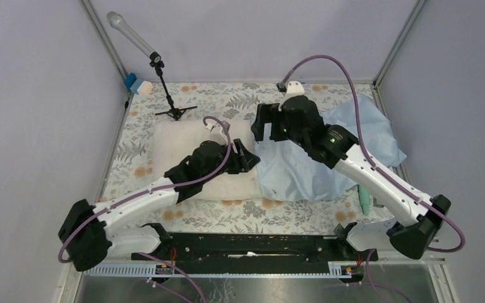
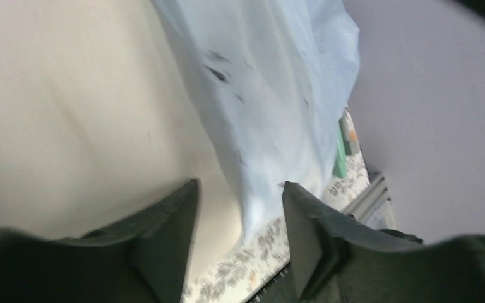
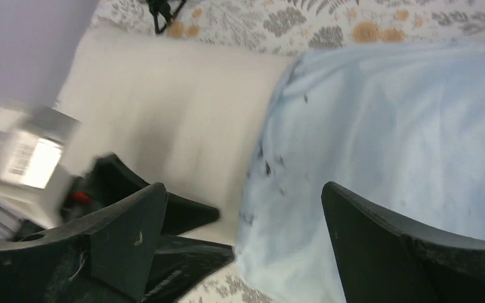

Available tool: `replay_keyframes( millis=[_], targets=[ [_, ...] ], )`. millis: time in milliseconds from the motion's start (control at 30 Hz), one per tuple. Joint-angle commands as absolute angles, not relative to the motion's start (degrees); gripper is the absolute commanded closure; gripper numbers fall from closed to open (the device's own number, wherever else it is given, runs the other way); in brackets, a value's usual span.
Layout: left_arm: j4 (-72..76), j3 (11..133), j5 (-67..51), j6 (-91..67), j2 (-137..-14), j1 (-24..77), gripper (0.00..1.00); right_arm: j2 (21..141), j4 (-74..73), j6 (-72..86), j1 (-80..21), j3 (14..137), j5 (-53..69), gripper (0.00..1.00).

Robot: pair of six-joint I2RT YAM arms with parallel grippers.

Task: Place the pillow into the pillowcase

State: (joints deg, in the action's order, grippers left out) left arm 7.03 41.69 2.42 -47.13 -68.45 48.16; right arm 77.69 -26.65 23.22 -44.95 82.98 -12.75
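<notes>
The cream pillow point(image 1: 177, 148) lies at the middle left of the table. The light-blue pillowcase point(image 1: 316, 170) lies wrinkled to its right, and its left edge meets the pillow's right end. My left gripper point(image 1: 251, 158) is open and empty, well above that seam. In the left wrist view the gripper point(image 2: 240, 202) frames the pillow point(image 2: 69, 113) and the pillowcase point(image 2: 271, 82). My right gripper point(image 1: 265, 130) is open wide and empty, hovering above the far part of the seam. The right wrist view shows this gripper point(image 3: 243, 202) over the pillow point(image 3: 177, 107), the pillowcase point(image 3: 404, 126) and the left fingers point(image 3: 183, 214).
A grey floral tablecloth point(image 1: 227, 95) covers the table. A microphone on a black tripod point(image 1: 164, 88) stands at the back left, beside a small blue and white object point(image 1: 139, 84). A green item point(image 1: 365, 199) lies by the pillowcase's near right edge. Metal frame posts and walls enclose the table.
</notes>
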Motion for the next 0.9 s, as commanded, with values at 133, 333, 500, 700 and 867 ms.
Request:
replay_keyframes(
  millis=[133,333,500,700,867],
  targets=[
    [-20.9,45.7,7.3,-43.2,-52.8,50.5,0.10,67.6,-29.7,28.3,-52.6,70.4,-17.8,0.00],
    [-33.9,43.1,16.8,-46.3,-45.1,53.0,0.01,61.1,-30.7,34.5,-59.7,61.1,-24.6,0.00],
    [-35.5,40.1,24.6,-49.6,-50.2,53.7,0.01,61.5,-30.4,38.3,-65.7,56.0,-29.7,0.00],
    [-25.8,38.7,29.9,-49.8,-59.8,54.5,0.10,66.5,-27.5,39.8,-70.7,49.0,-42.7,0.00],
    [-21.0,37.0,28.9,-48.3,-57.1,54.4,0.52,71.9,-14.4,35.2,-71.0,43.3,-49.1,0.00]
  ],
)
